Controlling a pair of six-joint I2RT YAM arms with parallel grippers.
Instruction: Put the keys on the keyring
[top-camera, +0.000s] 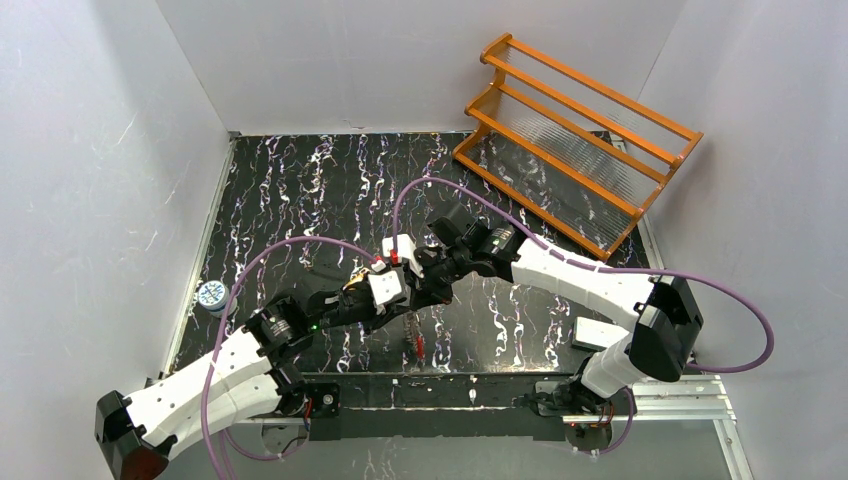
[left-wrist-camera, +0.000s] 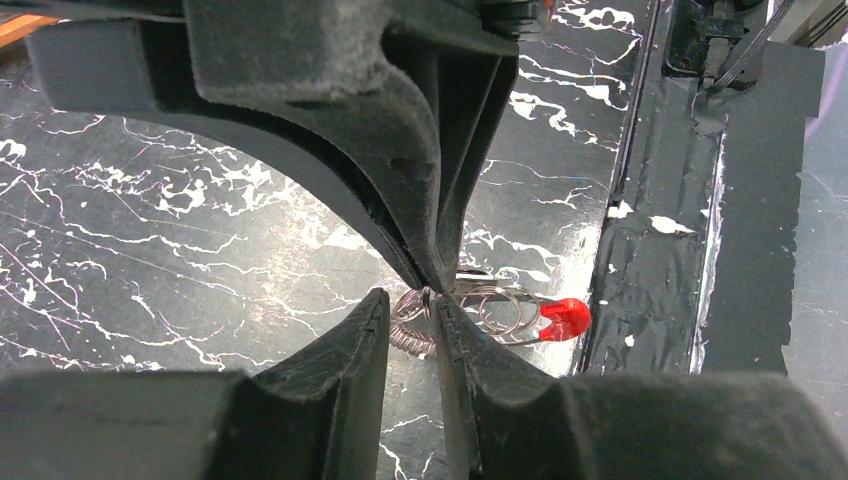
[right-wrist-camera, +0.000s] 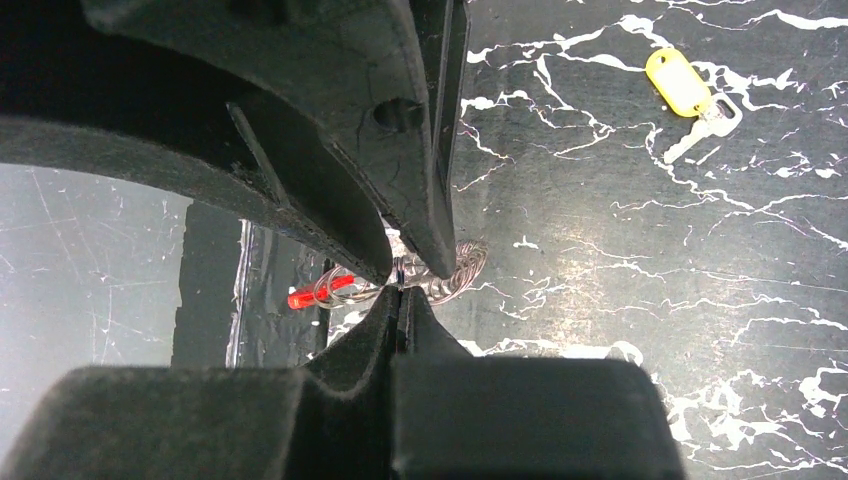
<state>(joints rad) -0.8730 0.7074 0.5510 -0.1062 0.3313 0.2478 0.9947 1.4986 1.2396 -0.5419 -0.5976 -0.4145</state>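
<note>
Over the near middle of the table (top-camera: 300, 180), the right gripper (right-wrist-camera: 400, 292) pinches the keyring (left-wrist-camera: 500, 308), jaws shut on its wire; the left gripper (left-wrist-camera: 412, 312) stands narrow around the same wire, grip unclear. The ring's red section points near. A yellow-tagged key (right-wrist-camera: 690, 100) lies apart.

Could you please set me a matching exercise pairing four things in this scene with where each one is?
Things:
1. keyring
2. yellow-tagged key
3. orange rack
4. small blue-and-white round object

Places:
A. far right corner of the table
B. pinched between the left gripper and the right gripper
C. lying loose on the table, touched by neither gripper
D. left edge of the table

Pairs: 1-B, 2-C, 3-A, 4-D
</note>
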